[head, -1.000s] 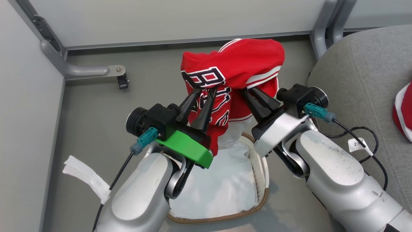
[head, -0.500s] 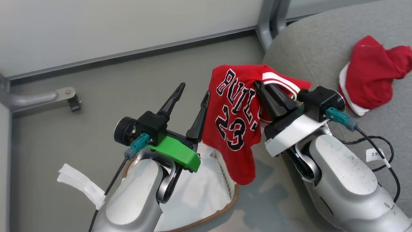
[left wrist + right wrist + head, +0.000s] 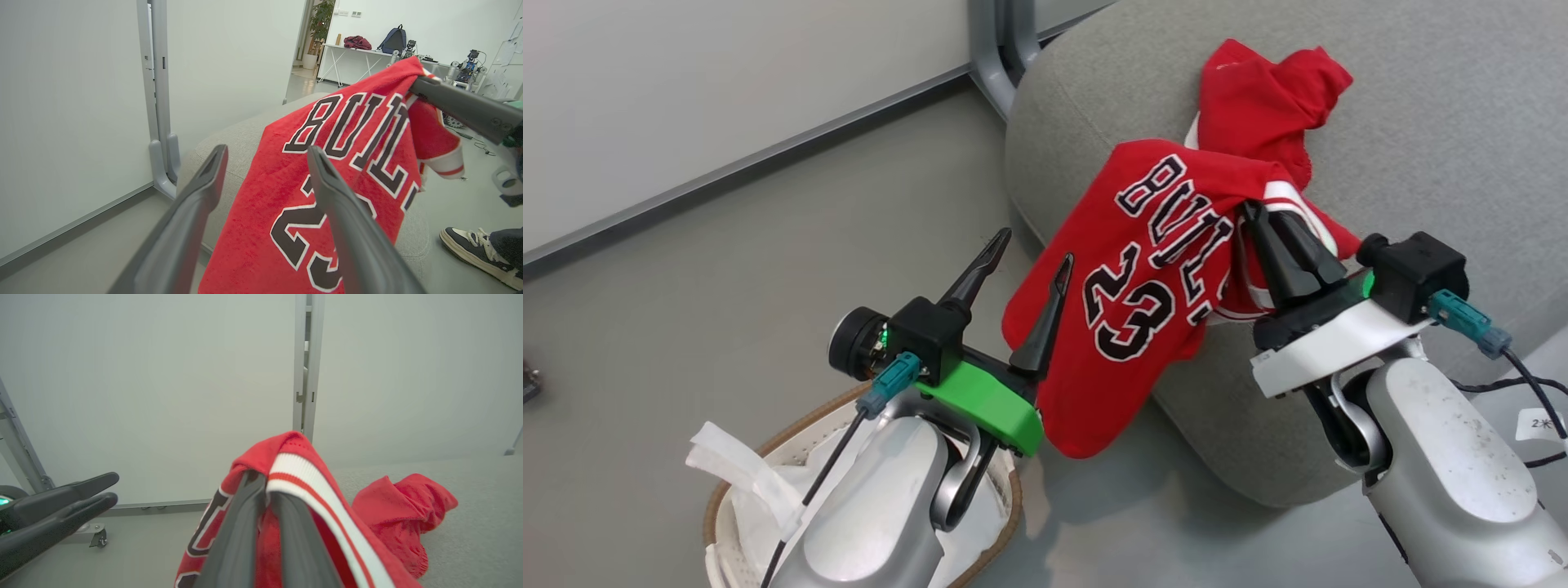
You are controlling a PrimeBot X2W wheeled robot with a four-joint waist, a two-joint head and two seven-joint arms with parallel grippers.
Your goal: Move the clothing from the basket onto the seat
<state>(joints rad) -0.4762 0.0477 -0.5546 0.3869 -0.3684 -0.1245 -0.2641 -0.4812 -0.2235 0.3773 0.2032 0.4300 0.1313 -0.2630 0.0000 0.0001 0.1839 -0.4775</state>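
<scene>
The red jersey (image 3: 1152,286), lettered BULLS 23, hangs from my right gripper (image 3: 1255,214), which is shut on its white-striped edge (image 3: 286,465). It dangles over the front left edge of the grey seat (image 3: 1421,139). The red shorts (image 3: 1270,90) lie crumpled on the seat just beyond it, also seen in the right wrist view as the shorts (image 3: 402,510). My left gripper (image 3: 1033,249) stands open beside the jersey, holding nothing; in its own view the jersey (image 3: 347,171) hangs behind its right finger. The basket (image 3: 723,498) sits at the lower left under my left arm.
A white liner sheet (image 3: 743,482) lies inside the basket. A grey metal post (image 3: 996,49) stands against the white wall left of the seat. A person's shoe (image 3: 470,249) rests on the grey floor to the right of the seat.
The camera has swung right, bringing the seat to the middle. My left gripper let go of the jersey and opened. The right gripper carried the jersey from above the basket to the seat's edge.
</scene>
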